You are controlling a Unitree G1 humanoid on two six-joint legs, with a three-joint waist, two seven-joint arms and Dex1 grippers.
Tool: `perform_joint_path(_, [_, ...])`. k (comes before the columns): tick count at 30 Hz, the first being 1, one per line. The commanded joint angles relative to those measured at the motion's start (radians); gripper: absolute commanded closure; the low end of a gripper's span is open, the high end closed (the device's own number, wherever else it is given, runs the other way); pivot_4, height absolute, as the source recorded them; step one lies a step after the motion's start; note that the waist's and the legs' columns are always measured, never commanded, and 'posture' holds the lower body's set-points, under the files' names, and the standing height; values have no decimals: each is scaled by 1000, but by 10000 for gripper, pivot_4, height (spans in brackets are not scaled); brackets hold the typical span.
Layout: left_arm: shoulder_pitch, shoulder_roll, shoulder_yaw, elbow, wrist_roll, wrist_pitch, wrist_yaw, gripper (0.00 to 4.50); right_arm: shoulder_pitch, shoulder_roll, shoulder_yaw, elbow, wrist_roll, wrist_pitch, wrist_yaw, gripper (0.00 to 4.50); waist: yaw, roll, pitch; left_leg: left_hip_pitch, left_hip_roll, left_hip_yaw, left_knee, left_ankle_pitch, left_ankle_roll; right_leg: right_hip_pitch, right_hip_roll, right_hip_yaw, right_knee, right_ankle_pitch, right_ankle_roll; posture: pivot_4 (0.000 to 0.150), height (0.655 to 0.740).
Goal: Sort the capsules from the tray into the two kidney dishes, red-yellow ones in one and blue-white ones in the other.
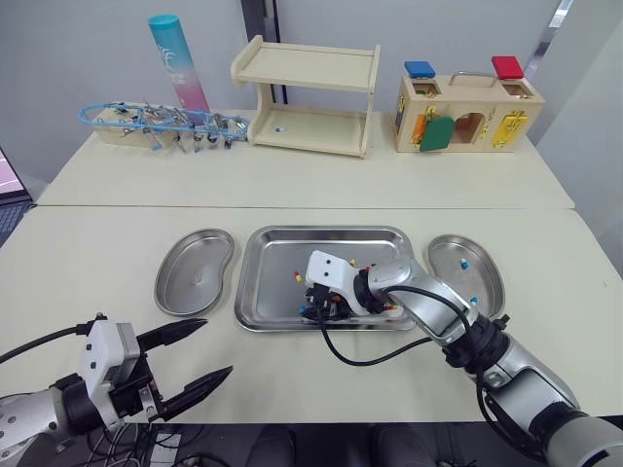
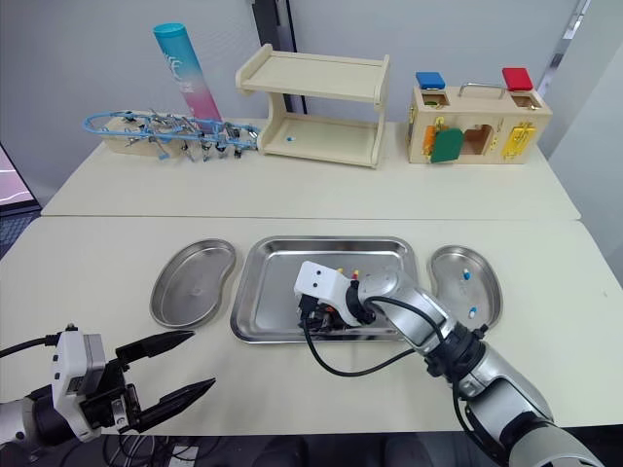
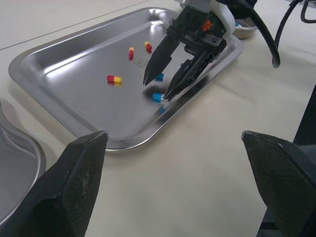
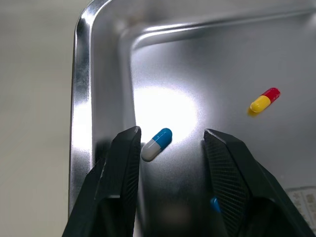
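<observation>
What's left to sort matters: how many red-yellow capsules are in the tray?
4 red-yellow capsules in the tray: one just left of the right gripper, two close together beyond it, one under the right arm. The gripper may hide others.

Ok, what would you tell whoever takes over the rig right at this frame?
Left gripper: open, empty, over the table near the left kidney dish, which holds nothing.
Right gripper: open, down in the tray, straddling a blue-white capsule.
Done: two blue capsules lie in the right kidney dish.
Left: this capsule, other blue ones and the red-yellow capsules in the tray.
</observation>
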Motion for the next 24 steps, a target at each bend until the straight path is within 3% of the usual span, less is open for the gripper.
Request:
perform_joint_path(1, [-1,-3,-1,16,10,-35,-14,0,-26,9,5,-12,-22,-42,8,22808,-1,0,0,0,0,0,0,0,0,0,0,0,0,0,0,1500,7400])
perform_joint_path(24, [-11,8,-25,19,24,-62,-17,0,-58,19,29,97,-123,-212,98,22808,-3,0,0,0,0,0,0,0,0,0,0,0,0,0,0,1500,7400])
